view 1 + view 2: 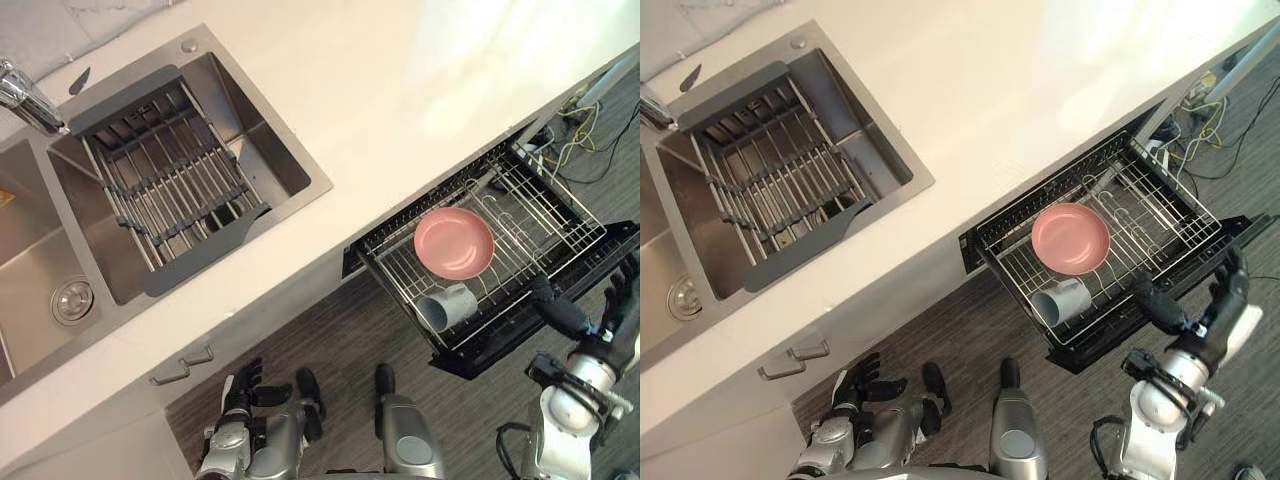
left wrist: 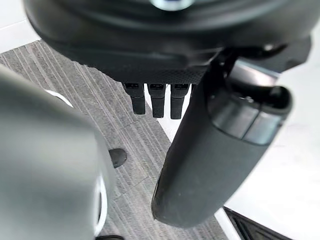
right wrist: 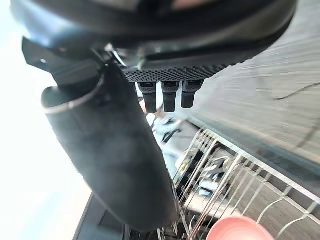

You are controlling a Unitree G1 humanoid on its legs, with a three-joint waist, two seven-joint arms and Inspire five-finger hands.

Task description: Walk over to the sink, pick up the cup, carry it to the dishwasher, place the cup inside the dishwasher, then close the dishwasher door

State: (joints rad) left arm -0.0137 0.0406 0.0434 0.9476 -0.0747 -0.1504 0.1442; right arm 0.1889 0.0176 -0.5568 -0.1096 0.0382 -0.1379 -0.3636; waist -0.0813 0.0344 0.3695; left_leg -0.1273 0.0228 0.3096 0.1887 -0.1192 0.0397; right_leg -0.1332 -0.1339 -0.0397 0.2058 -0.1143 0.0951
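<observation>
While the cup [image 1: 447,305] lies on its side in the pulled-out rack [image 1: 560,215], at 7 o'clock from the pink plate [image 1: 454,243] and just beside it, I'd call the placing done and the closing yours to do.

Your right hand [image 1: 562,314] hovers at 4 o'clock from the cup, near the dark front edge of the dishwasher door [image 1: 478,362], fingers spread and holding nothing. Your left hand [image 1: 243,388] hangs low at 7 o'clock in the head view, below the worktop [image 1: 400,90], relaxed and empty too.

Now the trouble spots.
- **The rack:** it stands well out from under the worktop. Swing the door up without pushing the rack home first and the door will likely jam against it.
- **Your fingers:** come in low over the wires and one could hook between them and drag the rack askew.
- **The cup:** it isn't seated on any prong that I can make out, so a sharp shove may roll it against the plate.

Push slow and square, palm flat on the front edge.
</observation>
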